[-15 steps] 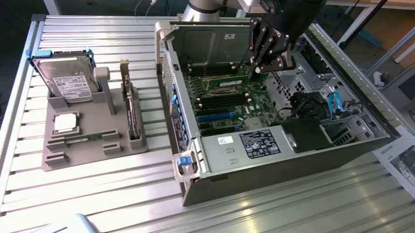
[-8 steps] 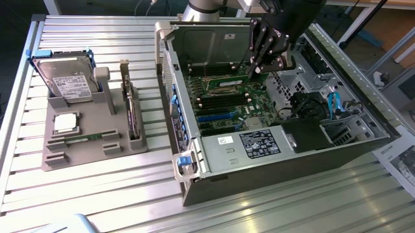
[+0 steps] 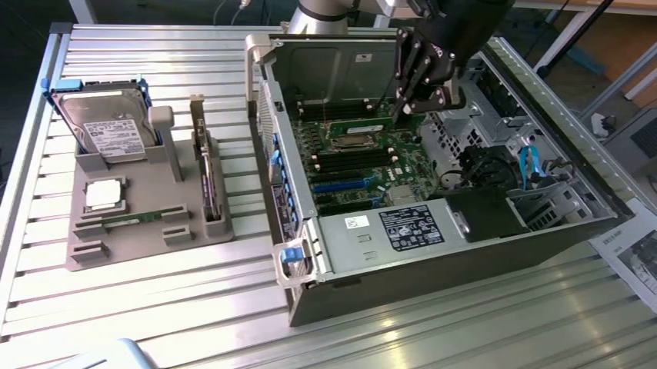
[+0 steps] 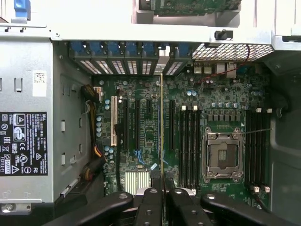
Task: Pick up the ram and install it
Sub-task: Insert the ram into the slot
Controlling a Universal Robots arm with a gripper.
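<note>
In the wrist view, my gripper (image 4: 162,193) is shut on the ram (image 4: 162,122). The ram shows edge-on as a thin yellowish-green line running out from between the black fingers over the motherboard (image 4: 146,136). It hangs between the expansion slots and the near bank of black memory slots (image 4: 188,146). A second bank (image 4: 256,146) lies beyond the empty processor socket (image 4: 222,155). In the exterior view, the gripper (image 3: 416,104) hovers inside the open computer case (image 3: 308,254), above the motherboard's memory slots (image 3: 355,161). A second ram stick (image 3: 134,221) lies in the grey holder (image 3: 154,242).
On the grey holder at the exterior view's left stand a hard drive (image 3: 108,127), a silver processor chip (image 3: 103,194) and an upright dark expansion card (image 3: 208,181). Inside the case are the power supply (image 3: 411,227), blue cables (image 3: 528,165) and drive cages. The metal case walls surround the board.
</note>
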